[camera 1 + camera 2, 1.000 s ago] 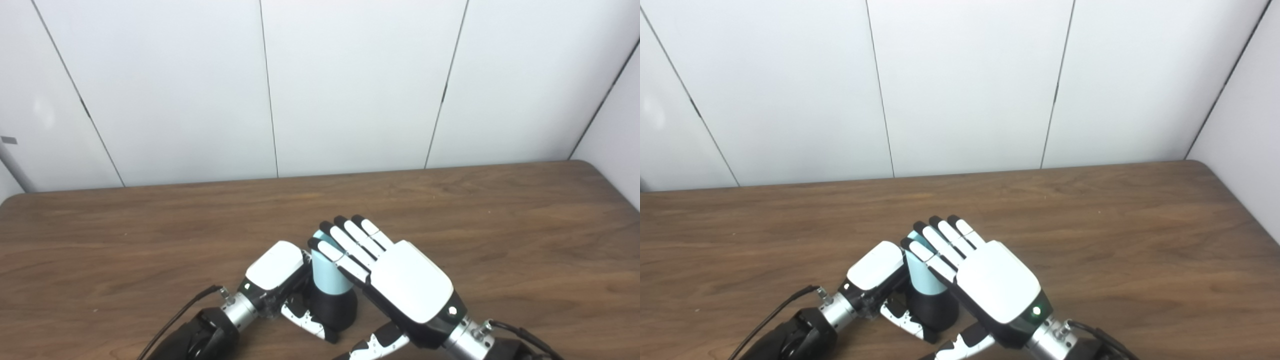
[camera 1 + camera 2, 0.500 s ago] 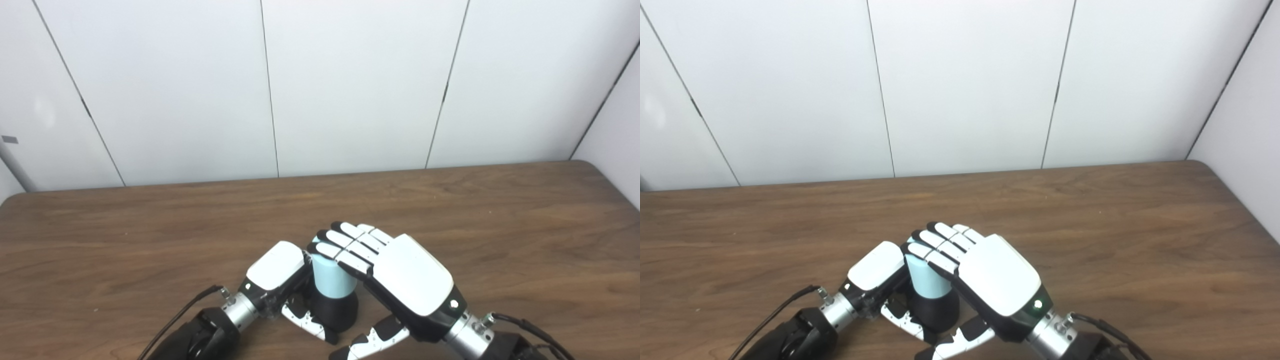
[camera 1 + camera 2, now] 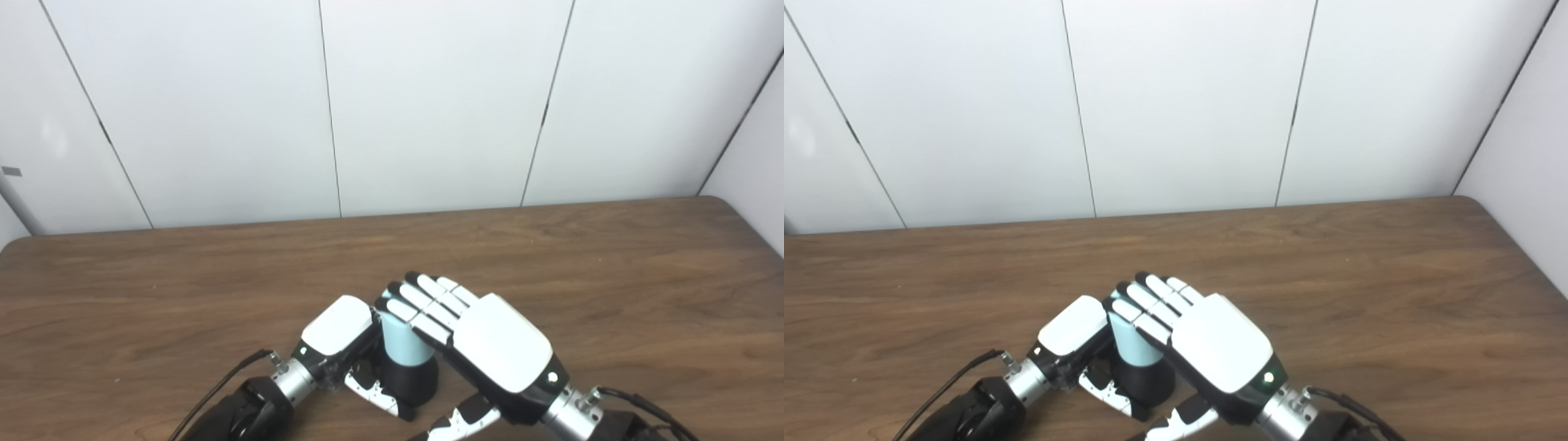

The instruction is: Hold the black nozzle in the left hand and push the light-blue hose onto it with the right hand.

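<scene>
While I watch through the head cameras, my left hand [image 3: 338,331] sits low near the table's [image 3: 612,257] front edge, its white back facing up and its fingers curled round the black nozzle [image 3: 411,381], with the thumb [image 3: 373,393] pressed across the nozzle's front. That hand has the nozzle firmly in its grasp, and the nozzle stands upright on the wood. Just to the right of my left palm, the light-blue hose [image 3: 399,340] rises straight out of the nozzle's top, its lower end seated in the black collar. Further right, my right hand [image 3: 490,346] slopes down over the hose, back upward, fingers [image 3: 422,300] bent partly over the hose's upper end and covering it. I cannot tell whether those fingers actually clasp the hose or merely rest on it; the thumb hangs loose below, clear of the nozzle. Beyond both hands I see white wall panels [image 3: 429,104].
</scene>
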### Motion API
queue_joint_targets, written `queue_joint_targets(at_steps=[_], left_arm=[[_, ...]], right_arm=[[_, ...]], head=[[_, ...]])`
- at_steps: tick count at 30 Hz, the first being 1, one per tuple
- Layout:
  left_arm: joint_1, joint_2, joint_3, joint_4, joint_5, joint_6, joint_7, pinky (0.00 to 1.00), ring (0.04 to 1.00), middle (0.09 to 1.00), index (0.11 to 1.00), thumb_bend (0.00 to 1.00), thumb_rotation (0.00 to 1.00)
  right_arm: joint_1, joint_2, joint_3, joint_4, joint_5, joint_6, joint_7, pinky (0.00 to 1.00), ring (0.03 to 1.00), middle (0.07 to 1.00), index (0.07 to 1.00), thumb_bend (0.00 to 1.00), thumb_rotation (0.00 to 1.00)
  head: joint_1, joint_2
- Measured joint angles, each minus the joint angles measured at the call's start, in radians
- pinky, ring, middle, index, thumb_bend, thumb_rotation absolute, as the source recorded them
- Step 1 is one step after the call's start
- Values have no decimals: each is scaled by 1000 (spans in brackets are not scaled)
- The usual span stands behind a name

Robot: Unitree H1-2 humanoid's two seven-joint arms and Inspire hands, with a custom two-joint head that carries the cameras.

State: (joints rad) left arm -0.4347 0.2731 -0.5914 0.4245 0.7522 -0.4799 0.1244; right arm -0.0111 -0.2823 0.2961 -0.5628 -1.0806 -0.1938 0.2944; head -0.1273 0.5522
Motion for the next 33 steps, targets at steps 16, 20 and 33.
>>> queue_joint_targets(at_steps=[16, 20, 33], left_arm=[[3, -1, 11, 1, -6, 0, -12, 80, 129, 208, 483, 520, 42], [3, -1, 12, 1, -6, 0, -12, 76, 124, 201, 483, 520, 42], [1, -2, 8, 1, -6, -1, -11, 75, 125, 200, 482, 520, 42]], right_arm=[[31, 0, 33, -18, -79, 30, -3, 922, 985, 997, 944, 823, 847], [31, 0, 35, -19, -83, 30, -3, 916, 985, 995, 938, 824, 833], [46, 21, 27, 47, 27, 16, -153, 909, 944, 942, 896, 850, 755]], head=[[2, -8], [0, -9], [-2, -9]])
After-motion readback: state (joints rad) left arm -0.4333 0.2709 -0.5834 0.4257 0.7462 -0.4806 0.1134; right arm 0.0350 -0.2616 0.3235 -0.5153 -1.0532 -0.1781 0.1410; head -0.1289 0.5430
